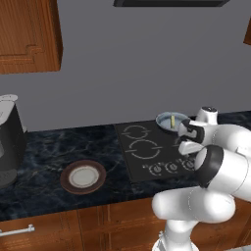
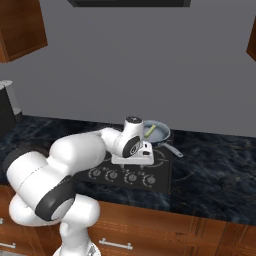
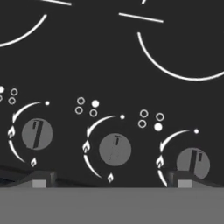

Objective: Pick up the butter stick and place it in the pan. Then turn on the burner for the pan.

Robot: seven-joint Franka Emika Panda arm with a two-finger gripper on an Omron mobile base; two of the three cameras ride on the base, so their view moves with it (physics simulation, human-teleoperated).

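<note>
Since the butter stick (image 2: pixel 149 131) already sits in the pan (image 2: pixel 159 133), the empty, spread pincer (image 3: pixel 109 178) could easily twist a neighbouring knob (image 3: pixel 115 149) and light the wrong burner.

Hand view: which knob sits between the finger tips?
The middle knob of the three, centred between the gripper tips. The left knob and right knob sit over one tip each.

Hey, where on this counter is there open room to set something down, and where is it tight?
Bare dark counter lies between the black appliance and the plate, and right of the stovetop past the pan handle. It is crowded at the knobs, where the gripper hangs, and at the pan holding the butter stick.
</note>
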